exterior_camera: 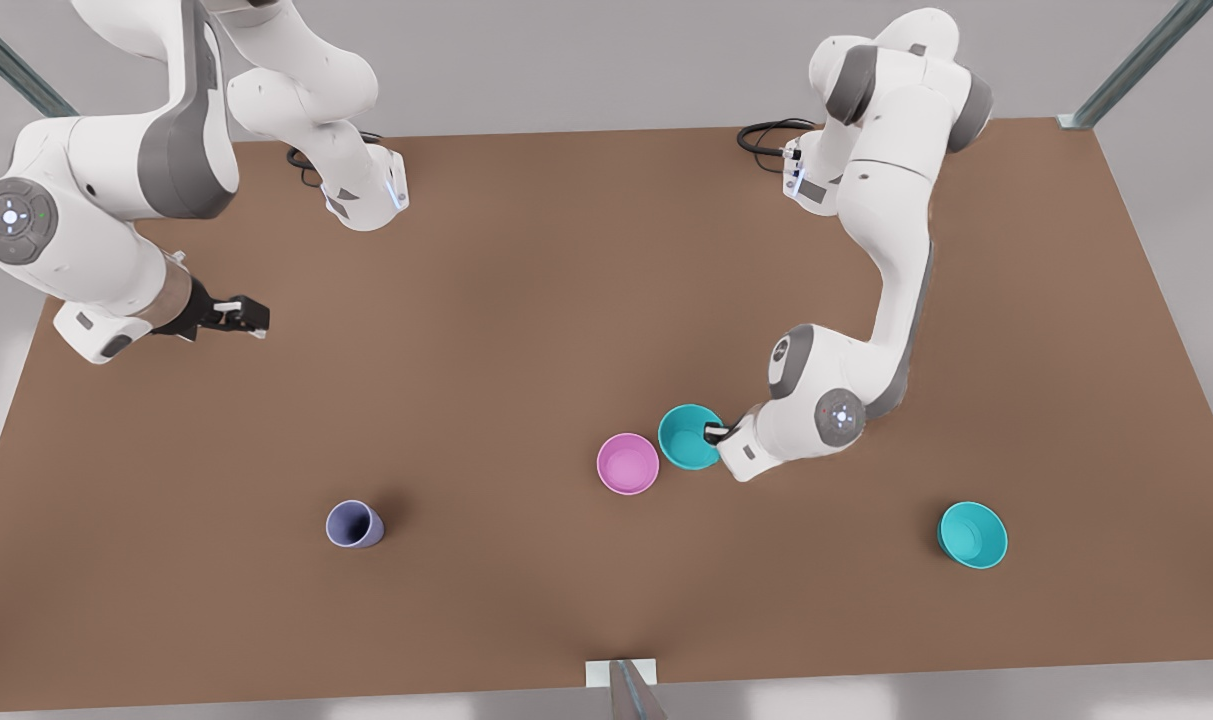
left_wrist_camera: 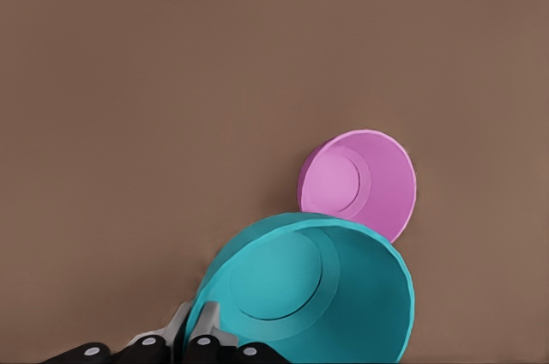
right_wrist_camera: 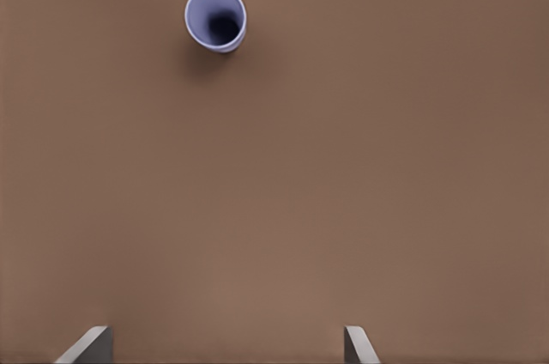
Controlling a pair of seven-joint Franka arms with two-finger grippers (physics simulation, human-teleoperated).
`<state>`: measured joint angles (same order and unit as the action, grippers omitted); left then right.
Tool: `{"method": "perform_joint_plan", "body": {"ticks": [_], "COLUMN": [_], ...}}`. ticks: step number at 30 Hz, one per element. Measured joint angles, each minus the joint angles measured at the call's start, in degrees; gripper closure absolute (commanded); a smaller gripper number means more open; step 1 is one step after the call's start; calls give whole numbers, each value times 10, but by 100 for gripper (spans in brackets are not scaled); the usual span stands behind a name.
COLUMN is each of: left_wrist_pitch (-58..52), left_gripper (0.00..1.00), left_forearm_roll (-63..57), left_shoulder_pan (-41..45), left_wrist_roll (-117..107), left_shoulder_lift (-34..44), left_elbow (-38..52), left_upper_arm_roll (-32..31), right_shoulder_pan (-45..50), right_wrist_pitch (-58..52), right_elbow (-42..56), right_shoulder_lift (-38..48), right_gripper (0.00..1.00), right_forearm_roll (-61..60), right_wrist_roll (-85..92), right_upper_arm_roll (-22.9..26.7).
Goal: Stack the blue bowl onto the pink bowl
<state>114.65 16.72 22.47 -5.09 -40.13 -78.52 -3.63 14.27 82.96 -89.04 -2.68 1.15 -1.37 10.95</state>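
Brown and flat, the worktop takes up most of the front view, with pale grey floor around it and thin metal posts at the back corners. Two white arms stand at its far edge, each with a black cable by its foot.

On the front view's right, the left hand reaches down to the blue bowl near the middle of the worktop. Its fingers are clamped on the bowl's rim, one inside the wall and one outside. In the left wrist view the bowl looks tipped, its open side facing the camera. The pink bowl sits upright just beside it, on the side away from the hand (whether the two rims touch I cannot tell). The blue bowl is not inside the pink one.

On the front view's left, the right hand waits above the worktop, well apart from the bowls. Its two fingertips stand wide apart with nothing between them. The right wrist view looks down on a lavender cup, which stands alone toward the front left of the worktop.

A second teal bowl rests upright far off toward the front right.
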Motion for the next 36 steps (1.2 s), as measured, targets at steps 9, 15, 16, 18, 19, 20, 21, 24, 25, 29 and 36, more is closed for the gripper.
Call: {"method": "perform_joint_plan", "body": {"ticks": [9, 15, 16, 18, 19, 20, 21, 24, 25, 29, 36], "left_wrist_pitch": [-12, -5, -4, -1, 1, 3, 5, 11, 14, 25, 38], "left_gripper": [79, 79, 79, 79, 79, 79, 79, 79, 79, 79, 79], "left_forearm_roll": [-23, -29, -29, -29, -28, -28, -27, -27, -27, -26, -26], "left_shoulder_pan": [53, 50, 50, 50, 50, 49, 48, 47, 47, 47, 46], "left_wrist_roll": [-163, -235, -245, -263, -272, -279, -287, -307, -313, -334, -361], "left_shoulder_lift": [-107, -108, -108, -108, -107, -107, -107, -107, -108, -108, -112], "left_elbow": [118, 112, 112, 112, 112, 113, 113, 113, 113, 113, 106], "left_upper_arm_roll": [2, -2, -2, -3, -5, -8, -9, -13, -14, -15, -15], "right_shoulder_pan": [-4, -5, -5, -4, -3, -3, -2, -2, -2, -3, -4], "right_wrist_pitch": [-8, -10, -10, -10, -10, -10, -11, -11, -11, -11, -11], "right_elbow": [0, 1, 1, 1, 1, 1, 1, 1, 1, 1, 1], "right_shoulder_lift": [-3, -7, -7, -7, -8, -7, -7, -8, -8, -9, -10], "right_gripper": [0, 0, 0, 0, 0, 0, 0, 0, 0, 0, 0], "right_forearm_roll": [0, 0, 0, 0, 0, 0, 0, 0, 0, 0, 0], "right_wrist_roll": [24, 35, 37, 39, 40, 42, 43, 46, 47, 50, 54], "right_upper_arm_roll": [0, 0, 0, 0, 0, 0, 0, 0, 0, 0, 0]}}
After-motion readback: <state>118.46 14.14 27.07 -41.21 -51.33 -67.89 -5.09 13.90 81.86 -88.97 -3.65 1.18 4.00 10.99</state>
